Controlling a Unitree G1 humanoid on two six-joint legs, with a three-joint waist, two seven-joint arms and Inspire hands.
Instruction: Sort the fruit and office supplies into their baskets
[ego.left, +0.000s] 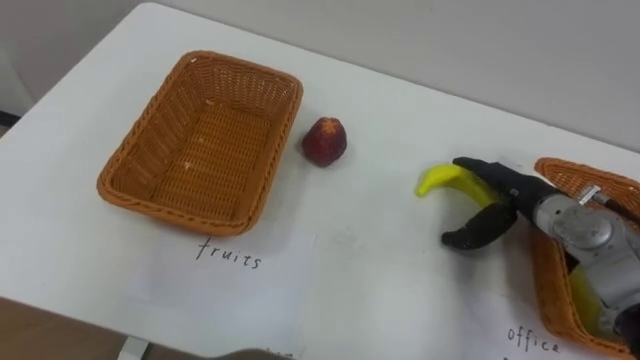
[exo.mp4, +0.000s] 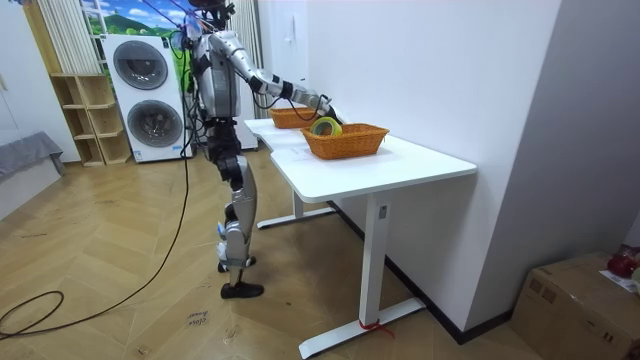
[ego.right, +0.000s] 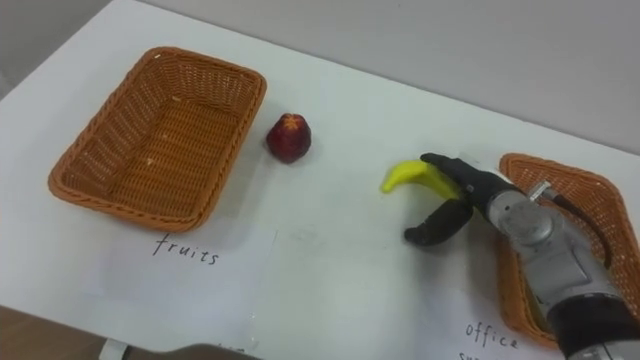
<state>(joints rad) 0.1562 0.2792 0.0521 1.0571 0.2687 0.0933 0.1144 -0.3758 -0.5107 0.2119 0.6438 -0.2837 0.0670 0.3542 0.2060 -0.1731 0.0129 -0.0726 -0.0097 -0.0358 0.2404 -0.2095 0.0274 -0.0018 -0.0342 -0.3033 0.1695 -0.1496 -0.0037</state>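
One banana (ego.left: 438, 181), tip leftward, crosswise

White worktop (ego.left: 390, 270). Empty wicker basket (ego.left: 200, 140) at left, with a hand-lettered paper sheet (ego.left: 225, 280) just below it. Red fruit (ego.left: 324, 141) just beside the basket's right wall, not touching. Yellow banana (ego.left: 438, 181) lies right of centre. Right hand (ego.left: 518, 198) is over the banana's far end, fingers extended along it and thumb spread below, apart. Second wicker basket (ego.left: 560, 172) at the right edge.

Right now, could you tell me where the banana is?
In the eye views the banana lies right of centre, between the red fruit and the right hand.
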